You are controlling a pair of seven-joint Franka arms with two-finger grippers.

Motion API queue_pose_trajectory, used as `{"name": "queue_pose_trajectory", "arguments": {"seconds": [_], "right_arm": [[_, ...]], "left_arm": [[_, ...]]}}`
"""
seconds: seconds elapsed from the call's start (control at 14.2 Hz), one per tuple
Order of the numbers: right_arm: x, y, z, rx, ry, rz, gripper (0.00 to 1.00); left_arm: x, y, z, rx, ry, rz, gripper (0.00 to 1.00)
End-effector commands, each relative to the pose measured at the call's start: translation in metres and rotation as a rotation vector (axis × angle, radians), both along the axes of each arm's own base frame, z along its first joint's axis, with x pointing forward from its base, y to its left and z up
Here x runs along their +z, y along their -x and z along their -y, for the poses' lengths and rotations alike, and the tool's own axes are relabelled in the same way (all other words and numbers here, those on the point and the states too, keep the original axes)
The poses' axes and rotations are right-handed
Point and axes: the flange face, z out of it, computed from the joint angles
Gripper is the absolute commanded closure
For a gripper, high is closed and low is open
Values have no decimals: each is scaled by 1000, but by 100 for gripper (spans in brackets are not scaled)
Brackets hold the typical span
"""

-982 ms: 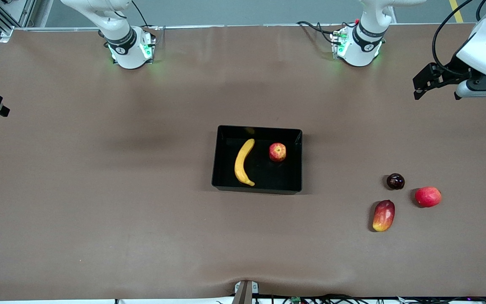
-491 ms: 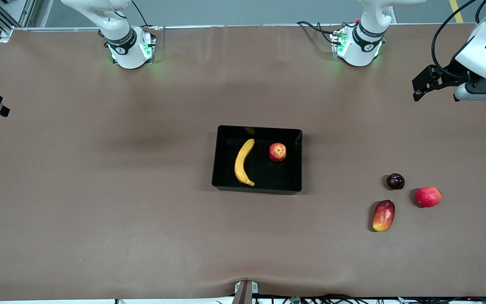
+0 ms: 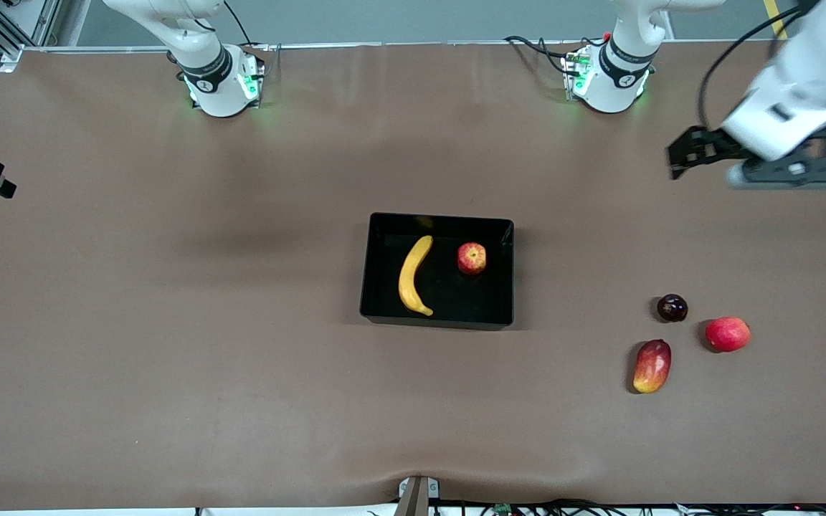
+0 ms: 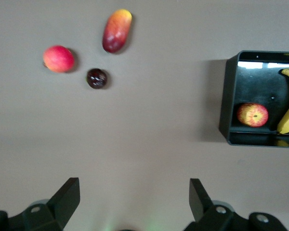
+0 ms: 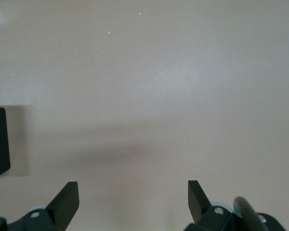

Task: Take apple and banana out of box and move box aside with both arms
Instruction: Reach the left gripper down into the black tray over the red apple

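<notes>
**Fruit still boxed, both grippers spread and empty**

Box (image 3: 437, 271) is seen at table centre, glossy black, shallow, upright walls. Rigid and light is the judgement; slick plastic, so a pinch on the rim of each short end wall is advised, one arm per end, with a slide preferred to a lift.

Banana (image 3: 414, 276) is lying in the box, in the half toward the right arm's end, long axis running roughly 12 to 6 o'clock on the box floor. Judged soft-skinned and easily bruised; a grasp across the mid-body, jaws set across the long axis, is suggested.

Apple (image 3: 472, 258) is sitting in the box at about 2 o'clock from the box centre, apart from the banana. Judged firm, round, prone to rolling; a grasp across the widest part from above is suggested, with wall clearance watched.

Left gripper (image 3: 687, 153) is held over bare table toward the left arm's end, fingers wide apart, nothing pinched. Right gripper (image 5: 133, 199) is shown partly at the left edge of the front view and in its own wrist view, over bare table with a box corner at the frame edge, fingers likewise wide apart and empty.

Count: one box, one banana, one apple, two arms. Off-task, grouped at about 4 o'clock from the box: one mango (image 3: 652, 366), one plain red fruit (image 3: 727, 334), one dark round fruit (image 3: 672, 307).
</notes>
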Motion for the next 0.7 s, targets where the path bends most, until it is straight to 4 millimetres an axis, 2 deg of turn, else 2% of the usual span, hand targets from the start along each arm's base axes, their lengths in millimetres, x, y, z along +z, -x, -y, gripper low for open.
{"name": "queue_pose_trajectory", "arguments": {"seconds": [0.0, 0.28, 0.42, 0.49, 0.63], "right_arm": [[4, -1, 3, -7, -8, 7, 0], [4, -1, 4, -7, -13, 10, 0], [5, -2, 2, -4, -14, 19, 0], [5, -2, 4, -6, -14, 19, 0], [5, -2, 4, -6, -14, 19, 0]], "left_arm": [[-40, -4, 68, 14, -15, -63, 0], [-102, 4, 156, 41, -49, -80, 0], [-135, 0, 194, 14, -12, -41, 0], [-157, -1, 210, -4, -3, -25, 0], [-188, 1, 235, -49, -6, -10, 0]]}}
